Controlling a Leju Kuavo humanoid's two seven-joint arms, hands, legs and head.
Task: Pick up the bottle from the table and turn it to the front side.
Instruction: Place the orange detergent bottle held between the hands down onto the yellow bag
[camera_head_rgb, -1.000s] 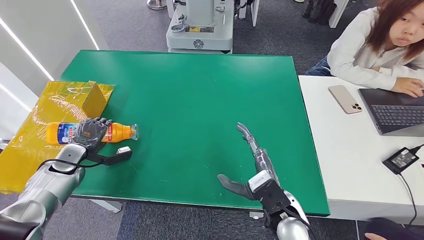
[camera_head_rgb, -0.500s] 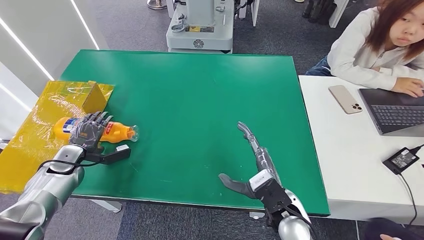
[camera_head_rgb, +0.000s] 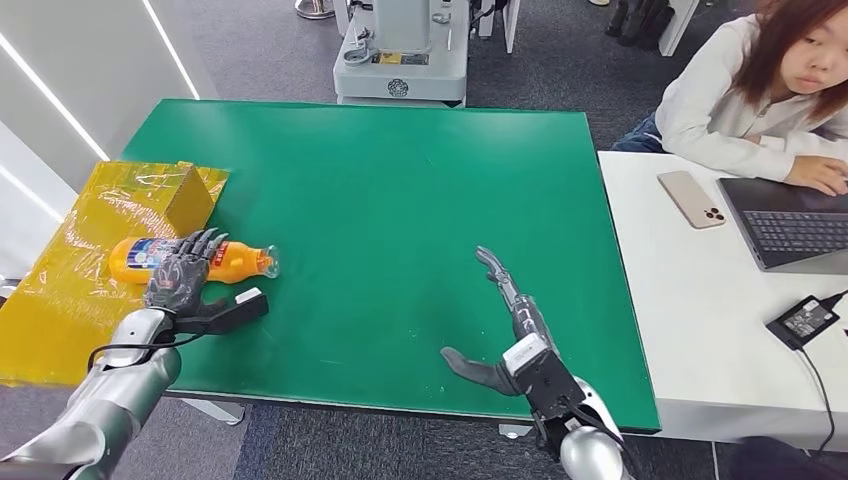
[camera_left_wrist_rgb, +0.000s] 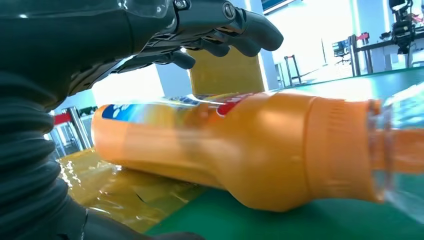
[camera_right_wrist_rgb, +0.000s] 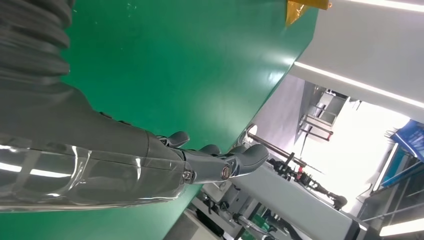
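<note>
Left hand (camera_head_rgb: 181, 275) hovers spread over the lying bottle (camera_head_rgb: 190, 258), holding nothing; closing off-centre could roll it along the counter (camera_head_rgb: 400, 200).

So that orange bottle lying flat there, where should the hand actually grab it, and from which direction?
Probably around the wide labelled body of the orange bottle, coming down from above. It lies on its side, half on the yellow sheet and half on the green table, so only its upper side is free. The left hand already hovers over that part, fingers spread above it. The neck looks too narrow for a firm hold.
</note>
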